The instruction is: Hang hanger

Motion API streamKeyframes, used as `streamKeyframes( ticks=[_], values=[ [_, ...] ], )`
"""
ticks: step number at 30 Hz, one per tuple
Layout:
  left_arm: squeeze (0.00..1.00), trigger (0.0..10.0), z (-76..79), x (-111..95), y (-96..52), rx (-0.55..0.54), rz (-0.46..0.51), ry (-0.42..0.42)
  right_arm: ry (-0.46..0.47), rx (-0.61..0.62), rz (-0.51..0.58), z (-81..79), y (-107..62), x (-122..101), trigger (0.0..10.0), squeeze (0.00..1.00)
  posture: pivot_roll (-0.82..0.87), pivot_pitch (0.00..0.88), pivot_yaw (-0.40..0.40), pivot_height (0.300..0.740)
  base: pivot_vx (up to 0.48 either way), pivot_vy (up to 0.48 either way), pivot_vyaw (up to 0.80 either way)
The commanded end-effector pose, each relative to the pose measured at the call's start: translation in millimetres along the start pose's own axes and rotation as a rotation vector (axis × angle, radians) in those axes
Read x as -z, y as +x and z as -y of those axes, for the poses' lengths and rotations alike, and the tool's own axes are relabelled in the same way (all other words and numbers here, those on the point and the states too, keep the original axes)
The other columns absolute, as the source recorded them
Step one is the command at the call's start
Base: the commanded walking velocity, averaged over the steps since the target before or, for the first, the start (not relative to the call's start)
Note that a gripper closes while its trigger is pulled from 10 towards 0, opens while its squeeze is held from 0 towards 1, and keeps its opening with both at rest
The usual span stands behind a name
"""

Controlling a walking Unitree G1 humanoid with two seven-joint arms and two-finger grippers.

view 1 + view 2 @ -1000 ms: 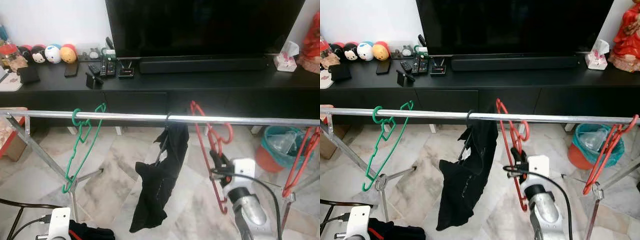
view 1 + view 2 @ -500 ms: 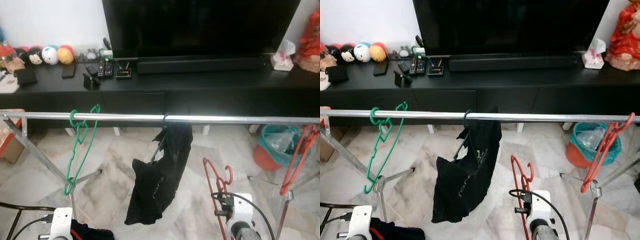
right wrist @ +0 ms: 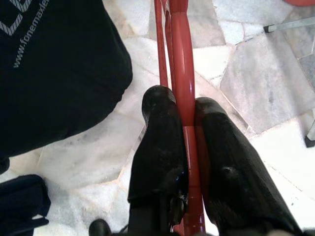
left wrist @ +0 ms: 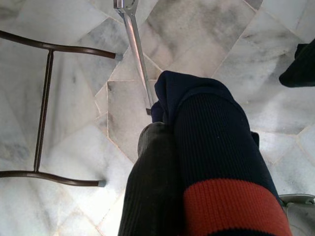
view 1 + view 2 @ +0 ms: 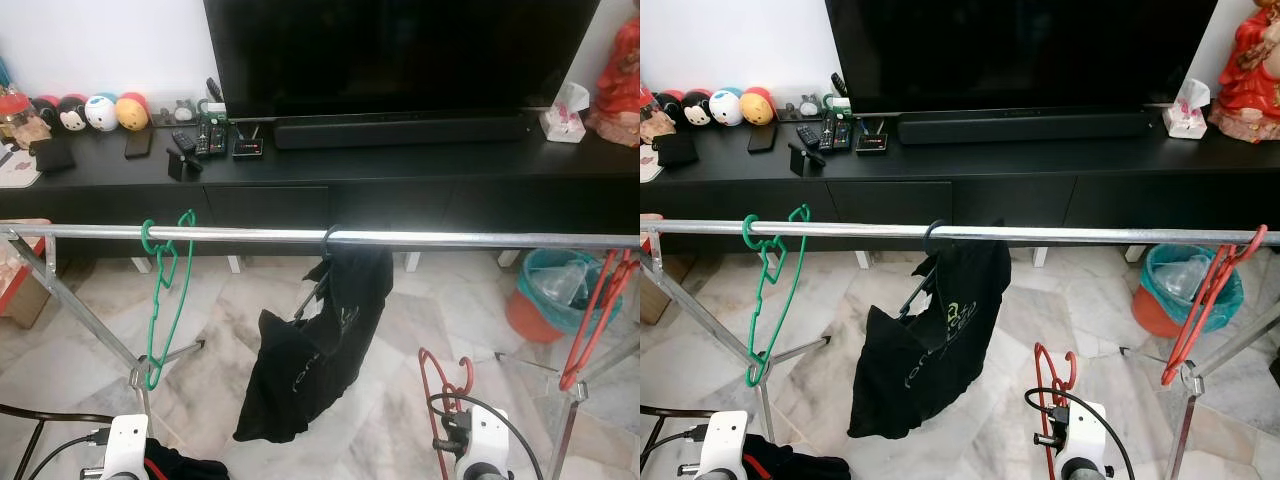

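The right gripper (image 3: 186,142) is low down, well below the clothes rail (image 5: 1040,234), and its two black fingers (image 3: 160,147) are pressed together on the shaft of the red hanger (image 3: 182,64), one on each side. The hanger stands between them and runs straight on along the fingers, long axis in line with the gripper. From the head camera it stands roughly upright, hook (image 5: 1068,365) at the top and curling up toward the rail but well short of it, nowhere near touching. It sits below the rail, right of the black garment (image 5: 930,345) that hangs from the rail's middle.

Further along the rail, a green hanger (image 5: 770,290) dangles near the left end and another red hanger (image 5: 1215,300) hangs at the far right end, above a bin (image 5: 1185,285).

The left gripper (image 4: 162,147) is also low, under the rail's left part. One dark finger (image 4: 150,187) lies tight against a navy knit cloth with a red band (image 4: 216,162), clamped on it as far as I can see. Behind the rail stands a black TV bench (image 5: 1040,170).
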State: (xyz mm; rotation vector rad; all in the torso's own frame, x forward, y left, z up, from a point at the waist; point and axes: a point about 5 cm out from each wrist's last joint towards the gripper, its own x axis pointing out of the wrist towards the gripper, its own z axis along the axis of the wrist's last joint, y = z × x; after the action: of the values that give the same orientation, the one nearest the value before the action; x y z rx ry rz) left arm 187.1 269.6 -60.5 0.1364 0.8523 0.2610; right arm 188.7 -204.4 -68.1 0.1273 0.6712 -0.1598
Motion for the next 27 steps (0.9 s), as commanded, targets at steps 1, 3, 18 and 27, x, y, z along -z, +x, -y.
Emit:
streamKeyframes(
  ticks=[1,3,18,27],
  values=[
    [0.00,10.0,1.2,-1.0,-0.1,0.012,0.011,0.019,0.022,0.012,0.007,-0.5,0.6,-0.7,10.0,0.00,-0.03,0.000,0.063,0.740,0.000,0.000,0.00],
    [0.00,10.0,1.6,-1.2,0.0,0.015,0.013,0.020,0.018,0.019,0.004,0.4,0.9,-0.6,10.0,0.00,-0.03,0.000,0.063,0.740,0.000,0.000,0.00],
    [0.00,10.0,1.1,-2.3,0.1,0.015,0.020,0.010,0.042,0.051,0.023,3.5,3.2,-6.3,10.0,0.00,-0.02,0.000,0.065,0.740,-0.244,0.000,0.00],
    [0.00,10.0,0.8,-1.2,-0.3,0.015,0.019,0.009,0.048,0.045,0.033,0.9,4.8,-9.5,10.0,0.00,-0.02,0.000,0.066,0.740,-0.298,0.000,0.00]
  ],
)
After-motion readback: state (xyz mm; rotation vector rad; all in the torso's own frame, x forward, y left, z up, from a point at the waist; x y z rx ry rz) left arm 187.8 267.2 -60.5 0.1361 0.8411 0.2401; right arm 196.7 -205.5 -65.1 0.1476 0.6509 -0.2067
